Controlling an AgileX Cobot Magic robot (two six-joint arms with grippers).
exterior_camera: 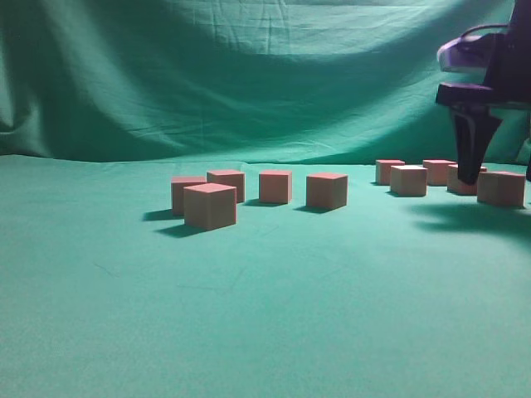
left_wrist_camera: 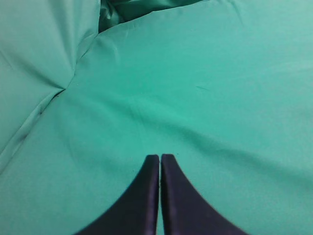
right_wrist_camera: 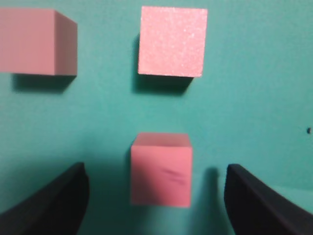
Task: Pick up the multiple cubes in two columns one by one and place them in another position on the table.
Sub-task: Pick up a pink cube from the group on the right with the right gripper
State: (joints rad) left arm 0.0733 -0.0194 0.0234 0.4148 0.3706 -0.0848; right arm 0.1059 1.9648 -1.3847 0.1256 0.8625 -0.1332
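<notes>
Several pinkish-red cubes stand on the teal table (exterior_camera: 265, 315). One group sits left of centre, its front cube (exterior_camera: 210, 206) nearest the camera. A second group is at the right, around a cube (exterior_camera: 409, 180) and the nearest one (exterior_camera: 501, 188). My right gripper (exterior_camera: 471, 166) hangs over this right group and partly hides one cube. In the right wrist view the right gripper (right_wrist_camera: 156, 169) is open, with a cube (right_wrist_camera: 161, 169) between its fingers and a gap on each side. Two more cubes (right_wrist_camera: 172, 41) (right_wrist_camera: 36, 41) lie beyond. My left gripper (left_wrist_camera: 160, 157) is shut on nothing, over bare cloth.
A wrinkled green backdrop (exterior_camera: 249, 75) hangs behind the table. In the left wrist view its folds (left_wrist_camera: 58, 83) meet the table cloth at the upper left. Bare cloth stretches across the table's front and between the two cube groups.
</notes>
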